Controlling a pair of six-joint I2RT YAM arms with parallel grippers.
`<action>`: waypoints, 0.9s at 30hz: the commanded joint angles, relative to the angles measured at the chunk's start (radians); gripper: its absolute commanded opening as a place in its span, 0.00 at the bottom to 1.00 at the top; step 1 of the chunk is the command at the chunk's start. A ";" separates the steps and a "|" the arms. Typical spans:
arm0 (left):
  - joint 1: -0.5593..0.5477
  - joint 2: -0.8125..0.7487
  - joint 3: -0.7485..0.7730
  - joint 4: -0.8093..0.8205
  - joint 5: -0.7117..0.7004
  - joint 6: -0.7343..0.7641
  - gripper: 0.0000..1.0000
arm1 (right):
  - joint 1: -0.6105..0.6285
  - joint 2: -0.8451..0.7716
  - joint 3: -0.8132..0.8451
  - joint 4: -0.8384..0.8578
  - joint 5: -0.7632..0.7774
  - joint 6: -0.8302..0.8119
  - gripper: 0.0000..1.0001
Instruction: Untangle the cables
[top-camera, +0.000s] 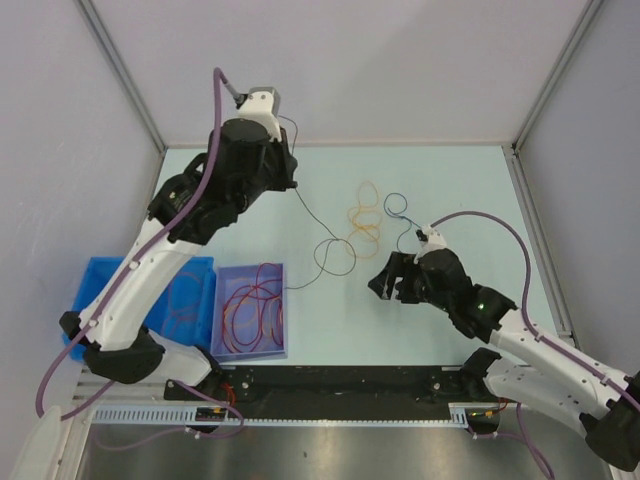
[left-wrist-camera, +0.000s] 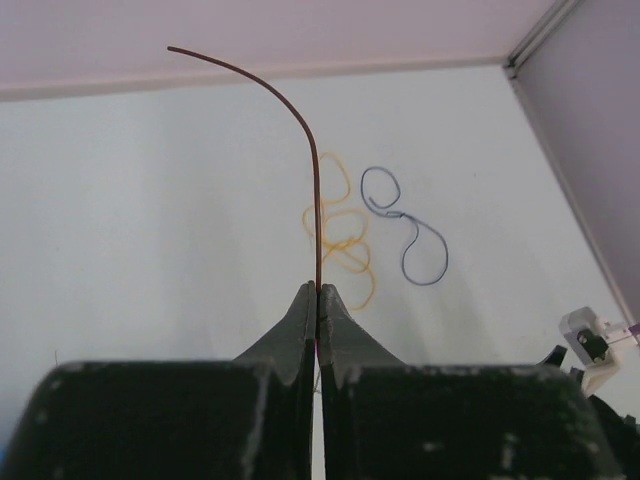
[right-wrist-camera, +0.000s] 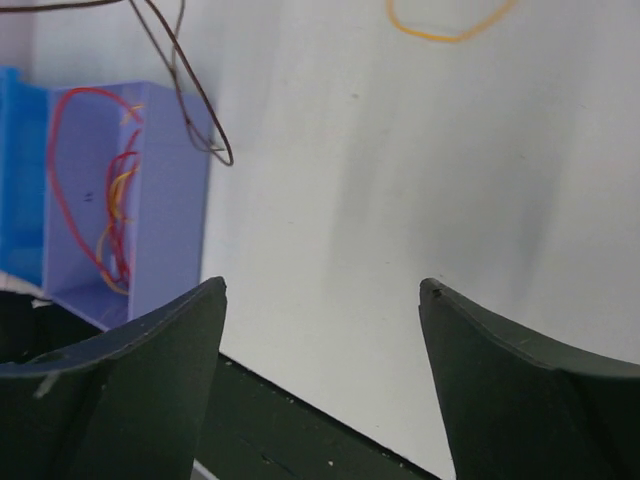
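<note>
While the left gripper (left-wrist-camera: 317, 290) is pinched shut on the dark cable (left-wrist-camera: 316, 200), whose long tail hangs below it toward the purple bin (right-wrist-camera: 175, 220), it should lift slowly, clear of the orange cable (left-wrist-camera: 345, 235) and blue cable (left-wrist-camera: 420, 245) ahead, the right gripper (right-wrist-camera: 322, 290) gaping empty nearby.

A pale green table (top-camera: 450, 320) carries an orange cable (top-camera: 366, 215) coiled beside a blue cable (top-camera: 397, 208) towards its far side, a dark cable (top-camera: 335, 255) looping mid-table, and a lavender bin (top-camera: 283, 310) next to a blue bin (top-camera: 100, 275) at the near left.
</note>
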 joint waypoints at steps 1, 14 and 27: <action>0.005 -0.008 0.051 -0.026 0.026 0.034 0.00 | -0.001 -0.007 0.010 0.195 -0.101 -0.021 0.84; 0.005 -0.048 0.028 -0.015 0.039 0.026 0.00 | -0.033 0.280 0.133 0.420 -0.123 -0.041 0.88; 0.007 -0.099 -0.027 0.004 0.033 0.029 0.00 | -0.062 0.438 0.191 0.494 -0.143 -0.059 0.33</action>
